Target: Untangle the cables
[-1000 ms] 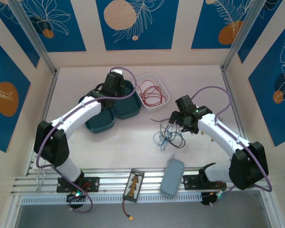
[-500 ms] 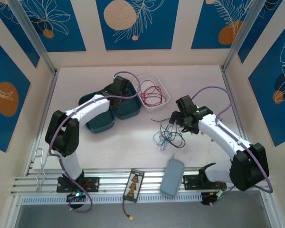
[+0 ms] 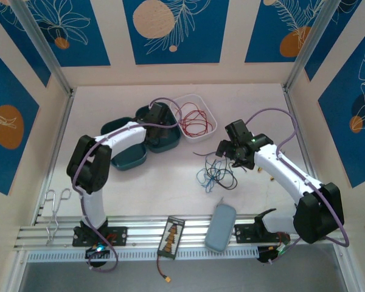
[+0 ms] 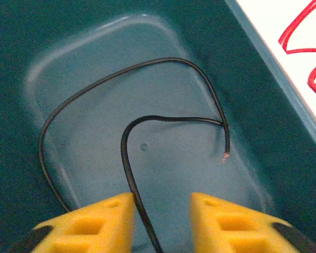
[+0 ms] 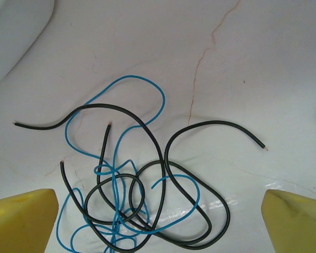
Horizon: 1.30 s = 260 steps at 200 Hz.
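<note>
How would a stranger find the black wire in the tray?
Far across the table, a teal tray sits beside a white tray. Inside the teal one, below the left gripper, lies one looped black wire. Unlike the red wires next door, it lies alone.

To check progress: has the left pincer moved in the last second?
Yes. The left pincer moved right, nearer the white tray, and now hangs over the teal tray.

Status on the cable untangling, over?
Left gripper: jaws open over dark teal plastic tray, thin black wire lying inside. Right gripper: jaws wide above tangled black and blue wires. Nothing blocking.
</note>
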Each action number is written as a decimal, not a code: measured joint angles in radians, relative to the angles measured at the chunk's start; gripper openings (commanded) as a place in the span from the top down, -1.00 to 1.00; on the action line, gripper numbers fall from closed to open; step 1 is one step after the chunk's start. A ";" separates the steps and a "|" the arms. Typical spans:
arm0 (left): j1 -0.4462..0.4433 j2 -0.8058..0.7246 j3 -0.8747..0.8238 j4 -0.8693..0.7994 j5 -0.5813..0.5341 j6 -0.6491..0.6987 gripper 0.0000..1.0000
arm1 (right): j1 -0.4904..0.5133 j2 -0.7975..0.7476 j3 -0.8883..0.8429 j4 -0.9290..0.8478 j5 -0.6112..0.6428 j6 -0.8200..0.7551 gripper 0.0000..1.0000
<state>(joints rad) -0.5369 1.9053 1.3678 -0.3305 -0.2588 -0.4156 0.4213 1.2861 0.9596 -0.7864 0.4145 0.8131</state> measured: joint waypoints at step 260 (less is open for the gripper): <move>-0.003 -0.763 -0.450 0.031 0.025 -0.025 -1.00 | -0.145 0.296 0.072 0.102 -0.238 -0.228 0.21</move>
<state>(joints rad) -0.5396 1.1419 0.9176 -0.3000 -0.2337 -0.4404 0.2764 1.5826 1.0321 -0.6842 0.1761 0.5850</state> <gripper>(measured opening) 0.998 0.412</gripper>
